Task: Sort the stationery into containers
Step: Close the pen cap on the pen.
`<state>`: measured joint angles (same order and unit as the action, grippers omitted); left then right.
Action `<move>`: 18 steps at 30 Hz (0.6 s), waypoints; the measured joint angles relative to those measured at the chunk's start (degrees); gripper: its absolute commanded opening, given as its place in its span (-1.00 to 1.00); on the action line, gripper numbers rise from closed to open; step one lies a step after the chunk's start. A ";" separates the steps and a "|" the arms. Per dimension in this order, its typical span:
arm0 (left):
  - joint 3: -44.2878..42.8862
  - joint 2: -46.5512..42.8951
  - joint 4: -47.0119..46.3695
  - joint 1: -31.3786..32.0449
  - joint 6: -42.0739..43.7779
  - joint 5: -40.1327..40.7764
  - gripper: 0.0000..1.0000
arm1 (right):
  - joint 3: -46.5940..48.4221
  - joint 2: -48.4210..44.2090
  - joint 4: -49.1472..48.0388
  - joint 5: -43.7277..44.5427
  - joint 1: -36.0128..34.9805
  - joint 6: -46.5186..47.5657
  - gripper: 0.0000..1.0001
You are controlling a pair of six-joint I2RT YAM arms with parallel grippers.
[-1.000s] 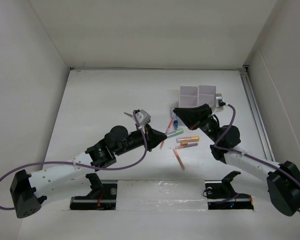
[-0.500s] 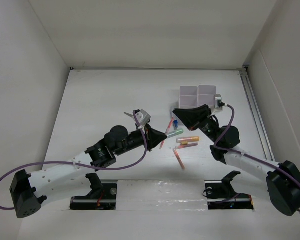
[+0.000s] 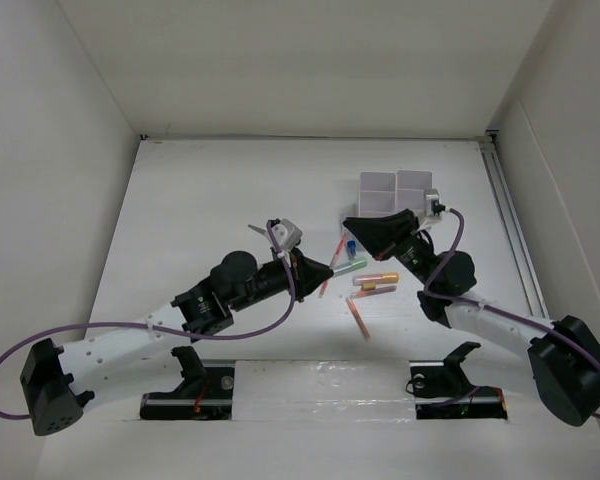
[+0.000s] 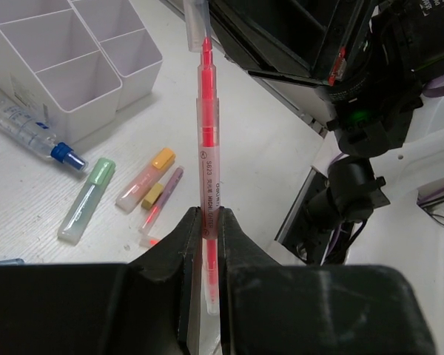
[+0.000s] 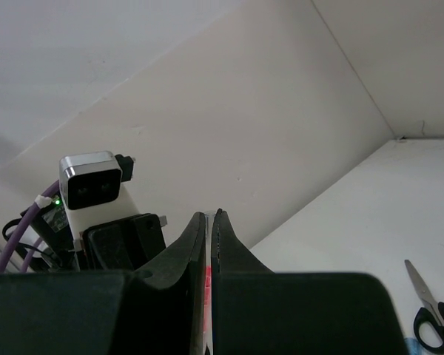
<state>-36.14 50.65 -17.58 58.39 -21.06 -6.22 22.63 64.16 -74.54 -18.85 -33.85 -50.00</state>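
Note:
My left gripper [image 4: 207,222] is shut on a pink marker [image 4: 207,140] and holds it above the table. It also shows in the top view [image 3: 328,270]. My right gripper [image 5: 209,222] is shut on the clear cap end of the same marker [image 4: 196,22], facing the left gripper [image 3: 349,224]. On the table below lie a green marker [image 3: 352,266], an orange marker [image 3: 375,279], a thin pink-purple marker [image 3: 372,293], a red pen [image 3: 360,320] and a blue-capped tube [image 3: 350,245]. The white organiser [image 3: 395,190] stands behind them. Black-handled scissors [image 5: 433,314] lie to the left.
White walls enclose the table on the left, back and right. A metal rail [image 3: 510,230] runs along the right side. The organiser [image 4: 59,59] stands next to the blue-capped tube [image 4: 29,129] and the green marker [image 4: 87,201].
My right gripper has shifted slightly to the left. The left arm and the things on the table have not visibly moved.

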 measured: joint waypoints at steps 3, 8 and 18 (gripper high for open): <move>0.00 0.50 -0.26 0.00 0.00 0.63 -1.00 | -0.15 0.17 0.02 0.26 -0.37 -0.39 -1.00; 0.00 0.57 -1.01 0.02 -0.02 2.38 -1.00 | -0.26 0.37 0.00 1.09 -1.09 -0.70 -1.00; 0.00 0.59 -1.49 0.24 -0.48 5.31 -1.00 | -1.11 0.39 -0.13 5.40 -2.23 -0.76 -1.00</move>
<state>-36.14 51.24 -19.07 58.63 -21.54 -0.91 21.52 64.55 -74.67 -13.45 -36.07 -50.76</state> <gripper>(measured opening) 0.036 0.045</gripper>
